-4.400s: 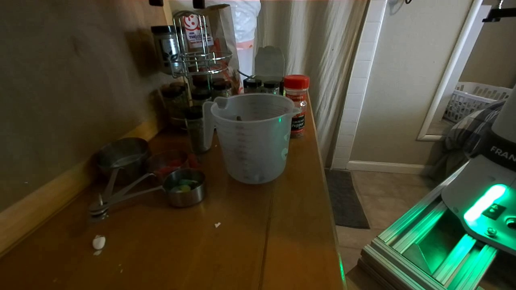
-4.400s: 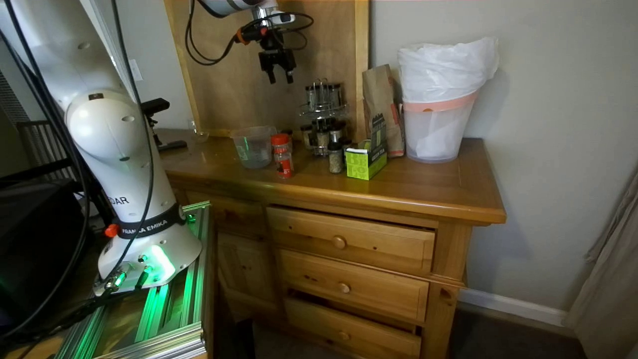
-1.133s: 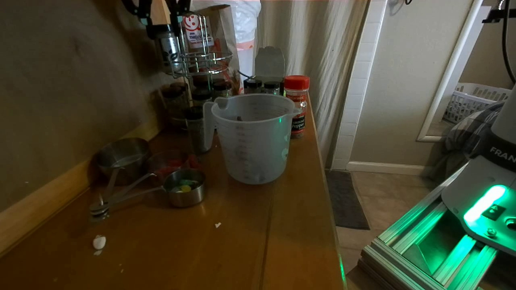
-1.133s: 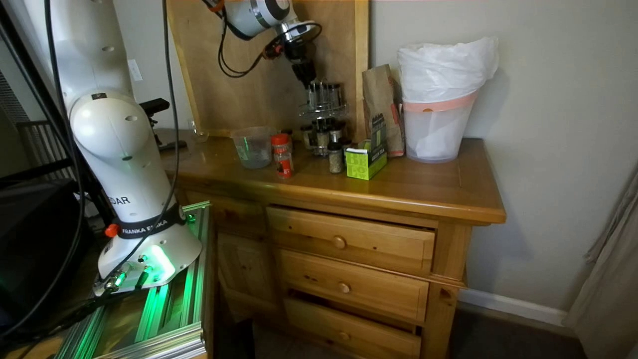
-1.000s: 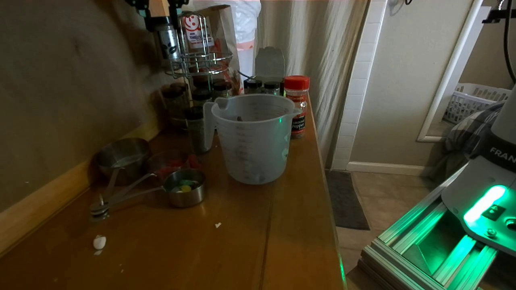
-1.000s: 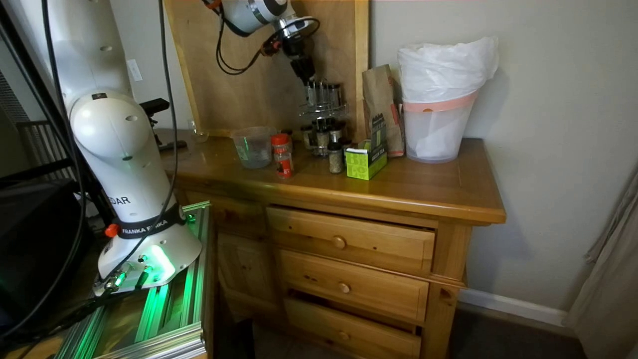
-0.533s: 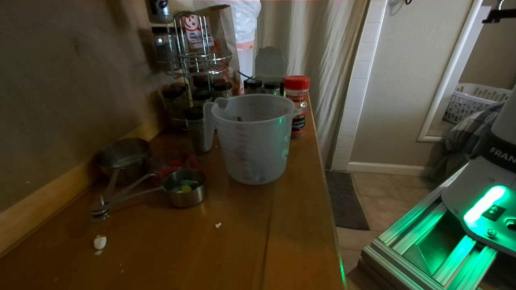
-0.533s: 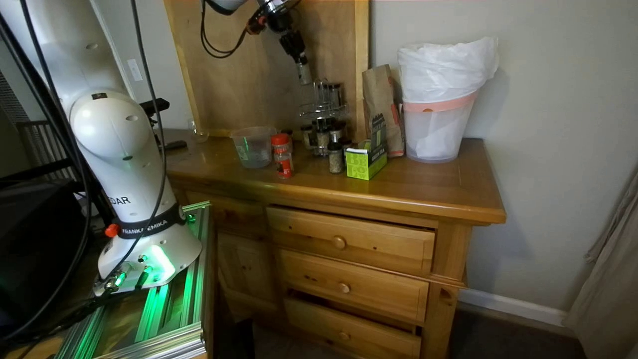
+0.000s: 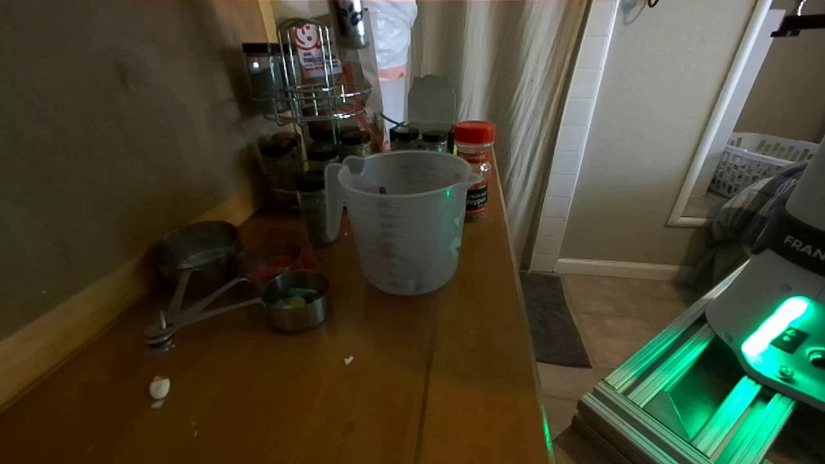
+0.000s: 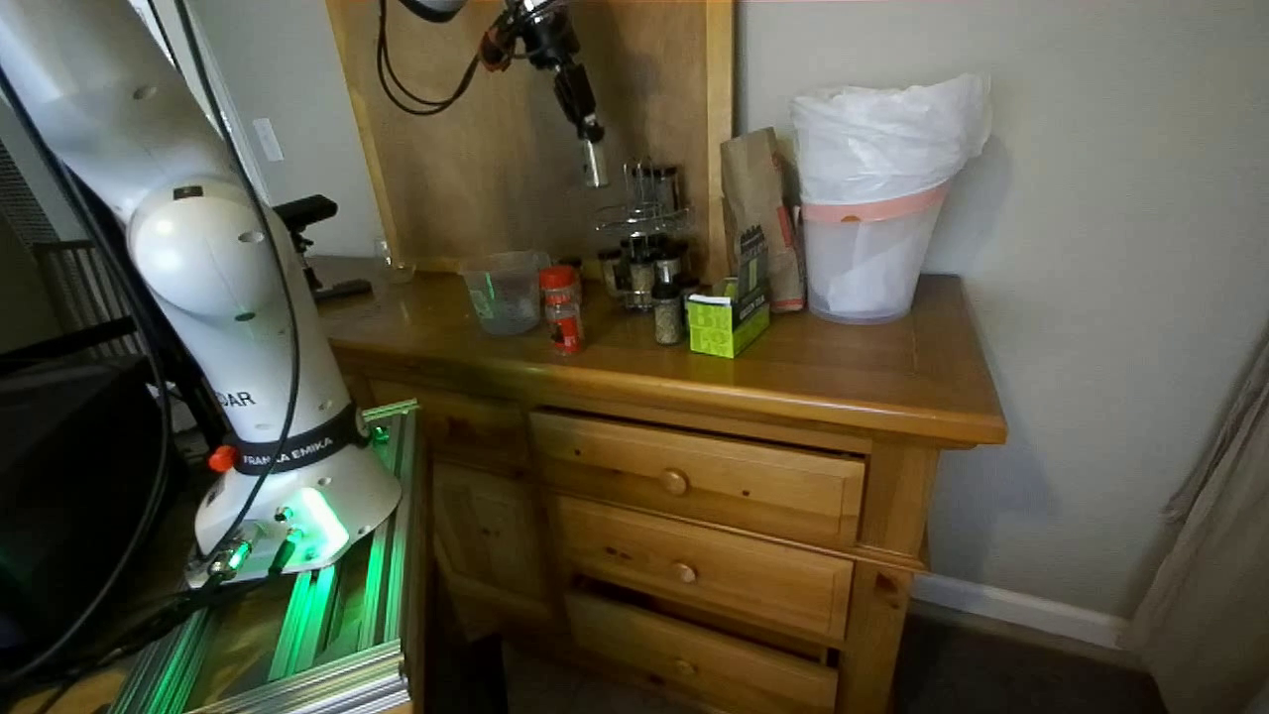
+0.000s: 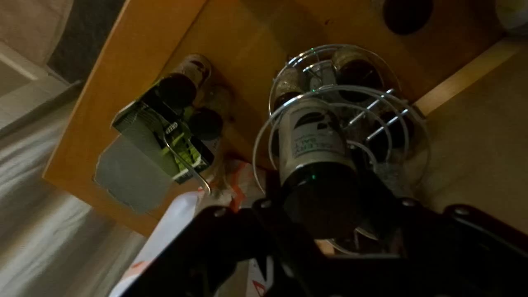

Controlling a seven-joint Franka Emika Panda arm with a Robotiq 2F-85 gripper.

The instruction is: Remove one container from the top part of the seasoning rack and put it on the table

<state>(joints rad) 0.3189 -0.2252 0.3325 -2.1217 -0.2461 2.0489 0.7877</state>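
Observation:
The container, a slim whitish bottle labelled celery salt with a black lid, hangs tilted in the air (image 10: 595, 164), beside the upper tier of the seasoning rack (image 10: 617, 222). My gripper (image 10: 592, 129) is shut on its lid end. In the wrist view the container (image 11: 315, 132) points away from the dark jaws, one finger on each side, with the rack's wire rings (image 11: 338, 88) beneath it. Another exterior view shows just the lower part of the container (image 9: 351, 24); the gripper is above that picture. Other bottles (image 10: 666, 184) stand in the top tier. The table (image 10: 843, 372) lies below.
Near the rack stand a translucent measuring cup (image 9: 406, 225), a red-lidded jar (image 10: 564, 322), a dark-topped jar (image 10: 667, 317) and a green box (image 10: 729, 325). A paper bag (image 10: 758, 213) and a lined bin (image 10: 872, 238) are beyond. Metal measuring cups (image 9: 296, 306) lie along the wall.
A second ago the container was in the rack's top tier with my gripper on it. It has since been lifted out and carried sideways, away from the wall, in the gripper.

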